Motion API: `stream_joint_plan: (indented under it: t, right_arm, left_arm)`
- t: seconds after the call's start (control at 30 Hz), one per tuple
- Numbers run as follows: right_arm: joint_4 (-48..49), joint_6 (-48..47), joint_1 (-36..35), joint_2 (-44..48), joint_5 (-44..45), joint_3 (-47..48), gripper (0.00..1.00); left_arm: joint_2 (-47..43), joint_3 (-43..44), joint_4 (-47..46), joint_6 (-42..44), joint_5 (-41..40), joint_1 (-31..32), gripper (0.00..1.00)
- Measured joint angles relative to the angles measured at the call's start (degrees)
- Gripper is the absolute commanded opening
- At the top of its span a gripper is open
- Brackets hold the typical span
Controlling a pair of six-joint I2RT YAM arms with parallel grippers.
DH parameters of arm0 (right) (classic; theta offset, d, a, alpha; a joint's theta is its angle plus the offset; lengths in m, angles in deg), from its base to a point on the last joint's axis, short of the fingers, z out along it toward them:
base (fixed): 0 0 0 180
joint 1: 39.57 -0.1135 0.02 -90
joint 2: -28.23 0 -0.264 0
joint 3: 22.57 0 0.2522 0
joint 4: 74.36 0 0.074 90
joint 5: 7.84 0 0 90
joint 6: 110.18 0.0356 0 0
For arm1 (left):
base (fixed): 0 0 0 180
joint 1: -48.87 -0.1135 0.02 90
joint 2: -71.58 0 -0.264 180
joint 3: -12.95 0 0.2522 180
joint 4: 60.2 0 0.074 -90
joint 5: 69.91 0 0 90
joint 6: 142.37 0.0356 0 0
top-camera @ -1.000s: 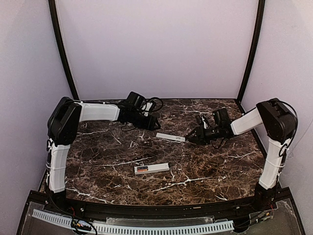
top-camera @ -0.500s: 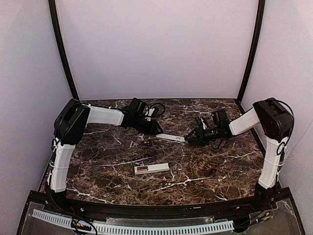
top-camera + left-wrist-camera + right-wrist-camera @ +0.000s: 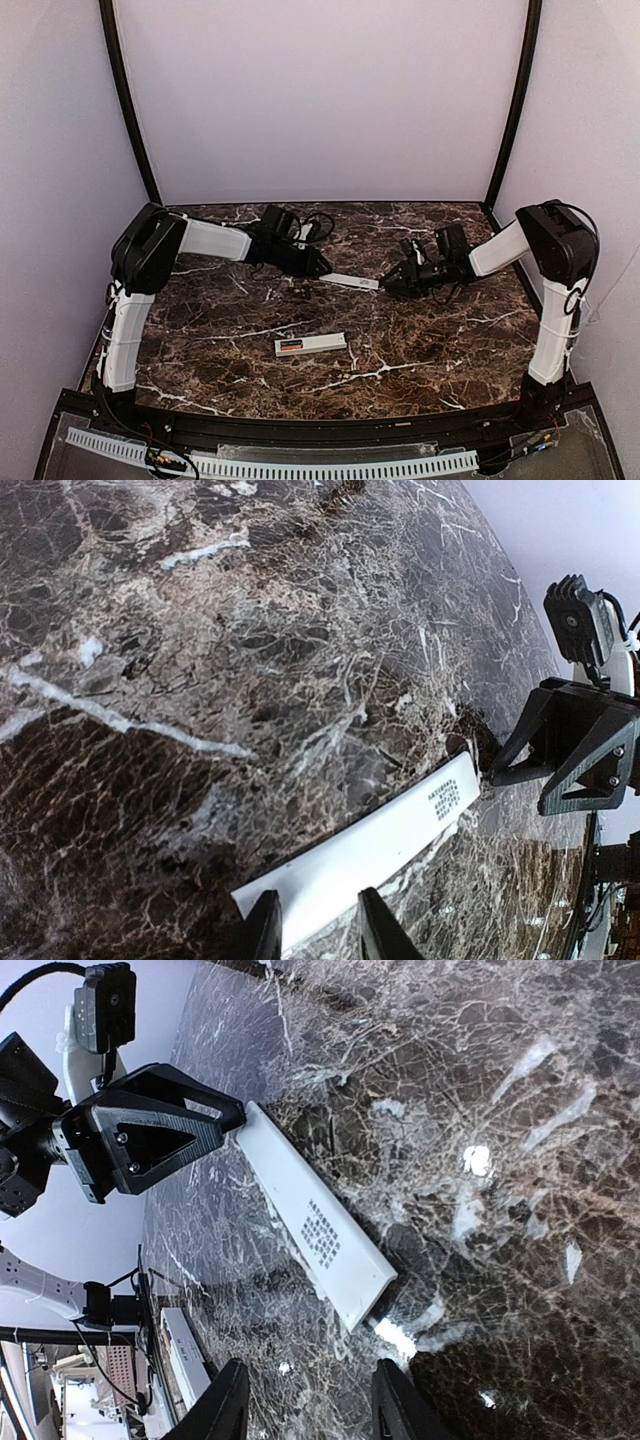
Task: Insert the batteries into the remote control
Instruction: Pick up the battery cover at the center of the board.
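Marble table (image 3: 200,330) gives the flat strip (image 3: 349,281) no lip. Left gripper (image 3: 315,900) straddles one end, grip unclear; right gripper (image 3: 312,1368), spread off the other end, may shove it away.

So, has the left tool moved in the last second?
Yes. The left tool slid rightward and down in the top view, reaching the left end of the white strip, which stayed put.

No legible text: only tiny print (too small to read) on white strip (image 3: 380,855).
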Motion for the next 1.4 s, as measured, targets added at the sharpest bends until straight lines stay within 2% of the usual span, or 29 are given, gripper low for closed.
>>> stream_joint_plan:
  t: [0.97, 1.13, 1.4]
  right_arm:
    - [2.23, 2.08, 0.07, -2.89, -2.78, 1.09, 0.41]
    - [3.17, 2.38, 0.15, -3.58, -3.65, 1.51, 0.45]
    - [2.82, 2.29, 0.68, -3.87, -3.56, 2.6, 0.42]
  left_arm:
    - [-1.05, -8.61, -11.54, -3.13, 4.55, -2.54, 0.25]
    - [-1.05, -8.66, -11.67, -3.21, 4.55, -2.62, 0.25]
    - [-1.36, -8.76, -11.91, -3.13, 4.87, -2.6, 0.38]
